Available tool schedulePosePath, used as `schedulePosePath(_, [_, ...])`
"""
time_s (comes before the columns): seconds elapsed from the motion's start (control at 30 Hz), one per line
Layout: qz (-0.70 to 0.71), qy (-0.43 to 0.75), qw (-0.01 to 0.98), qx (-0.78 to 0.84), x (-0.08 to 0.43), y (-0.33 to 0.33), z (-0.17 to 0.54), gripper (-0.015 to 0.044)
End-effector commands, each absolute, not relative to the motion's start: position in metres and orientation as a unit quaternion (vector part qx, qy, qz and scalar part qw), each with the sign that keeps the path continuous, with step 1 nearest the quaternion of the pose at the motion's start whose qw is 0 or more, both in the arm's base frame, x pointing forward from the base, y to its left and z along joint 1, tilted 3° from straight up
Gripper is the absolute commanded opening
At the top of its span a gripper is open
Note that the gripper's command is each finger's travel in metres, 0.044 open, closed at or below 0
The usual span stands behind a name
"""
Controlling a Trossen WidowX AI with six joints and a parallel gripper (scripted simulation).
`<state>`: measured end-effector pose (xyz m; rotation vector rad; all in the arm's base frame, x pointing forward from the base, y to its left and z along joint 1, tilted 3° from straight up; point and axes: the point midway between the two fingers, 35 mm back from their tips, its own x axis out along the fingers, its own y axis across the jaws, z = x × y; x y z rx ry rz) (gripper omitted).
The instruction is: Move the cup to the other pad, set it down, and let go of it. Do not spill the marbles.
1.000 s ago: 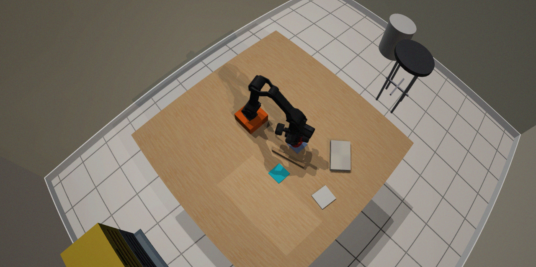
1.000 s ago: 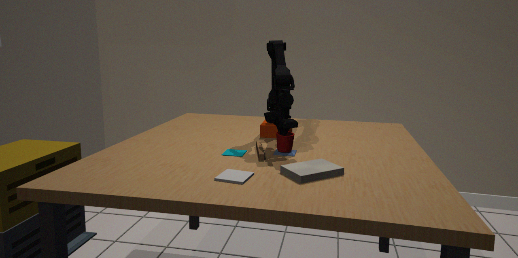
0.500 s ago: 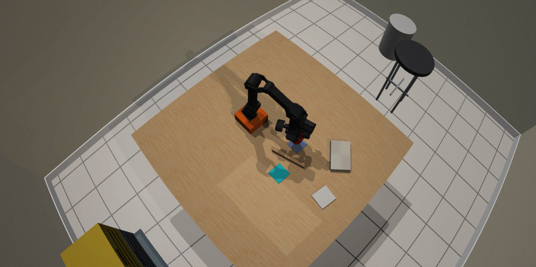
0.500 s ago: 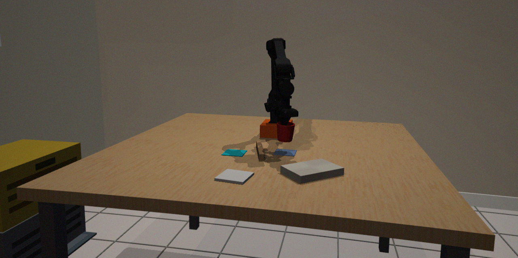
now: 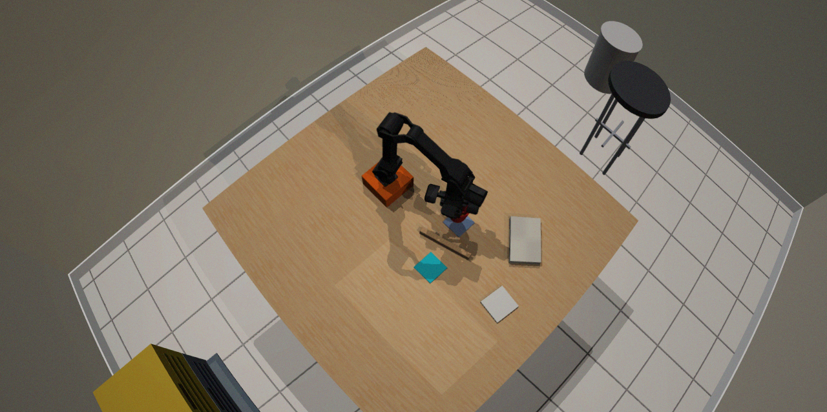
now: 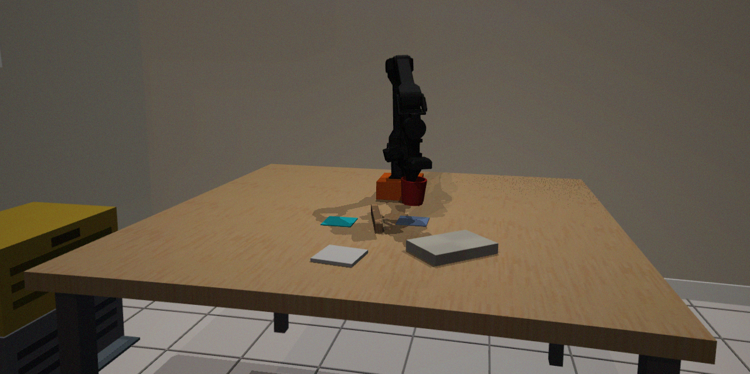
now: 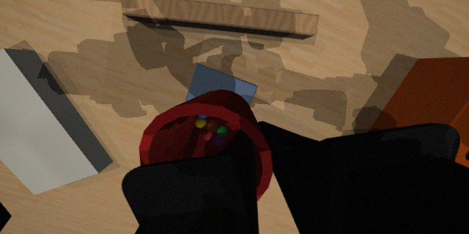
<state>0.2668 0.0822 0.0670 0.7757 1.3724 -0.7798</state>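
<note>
My gripper (image 6: 413, 177) (image 7: 253, 128) is shut on the wall of the red cup (image 5: 460, 216) (image 6: 413, 192) (image 7: 227, 98), one finger inside it and one outside. The cup hangs roughly upright a little above the blue pad (image 5: 459, 229) (image 6: 414, 221) (image 7: 212, 76), with a gap between them in the exterior view. Several coloured marbles (image 7: 222, 130) lie at the bottom of the cup; the inner finger hides part of the inside. The teal pad (image 5: 429, 267) (image 6: 339, 221) lies flat with nothing on it, beyond the brown wooden bar (image 5: 445, 243) (image 6: 376, 219) (image 7: 220, 15).
The bar stands between the two pads. A thick grey-white block (image 5: 524, 240) (image 6: 450, 245) (image 7: 33, 128) lies on the blue pad's side. A thin white tile (image 5: 499, 304) (image 6: 339, 254) lies farther out from the arm. The orange base (image 5: 387, 192) (image 6: 388, 189) (image 7: 432, 91) bears the arm.
</note>
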Motion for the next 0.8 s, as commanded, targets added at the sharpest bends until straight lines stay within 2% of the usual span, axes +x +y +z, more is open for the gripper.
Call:
schedulePosePath(0.0, [-0.342,0.601,0.637,0.34,0.267,0.082,0.067,0.0])
schedulePosePath(0.77, [-0.343,0.598,0.639,0.34,0.281,0.045,0.07,0.0])
